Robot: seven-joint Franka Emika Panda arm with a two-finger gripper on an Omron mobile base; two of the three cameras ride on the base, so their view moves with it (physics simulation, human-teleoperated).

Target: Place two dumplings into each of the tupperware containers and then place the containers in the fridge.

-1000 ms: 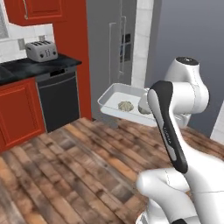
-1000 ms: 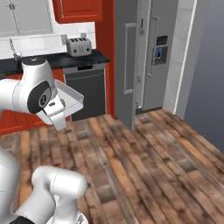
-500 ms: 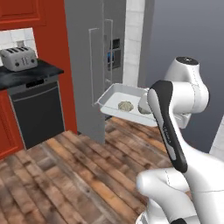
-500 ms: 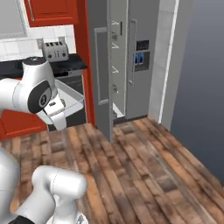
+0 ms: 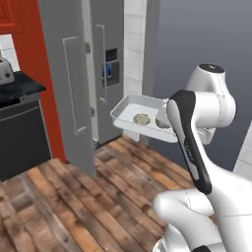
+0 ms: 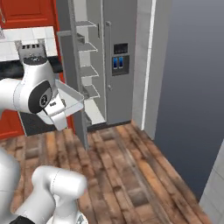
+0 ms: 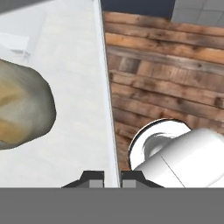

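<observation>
My gripper (image 7: 112, 176) is shut on the rim of a light silvery-white tupperware container (image 7: 74, 65), held level in the air. A pale pleated dumpling (image 7: 19, 109) lies inside it, close to the fingers. In the left base view the container (image 5: 129, 105) carries two dumplings, one (image 5: 141, 118) in the middle and one (image 5: 162, 122) partly behind my arm. The fridge (image 5: 113, 54) stands just beyond the container with its left door (image 5: 66, 98) swung open. In the right base view the container (image 6: 70, 98) hangs beside the open fridge's pale shelves (image 6: 87, 70).
Red cabinets (image 5: 29, 54) and a black appliance (image 5: 19, 133) under a dark counter stand left of the fridge. A toaster (image 6: 30, 48) sits on the counter. A dark grey wall (image 6: 188, 87) rises at the right. Wooden floor (image 6: 131, 166) lies below.
The whole scene has slid left in both base views, so the base has moved toward the fridge. The fridge is larger and nearer. The container stays in my shut gripper.
</observation>
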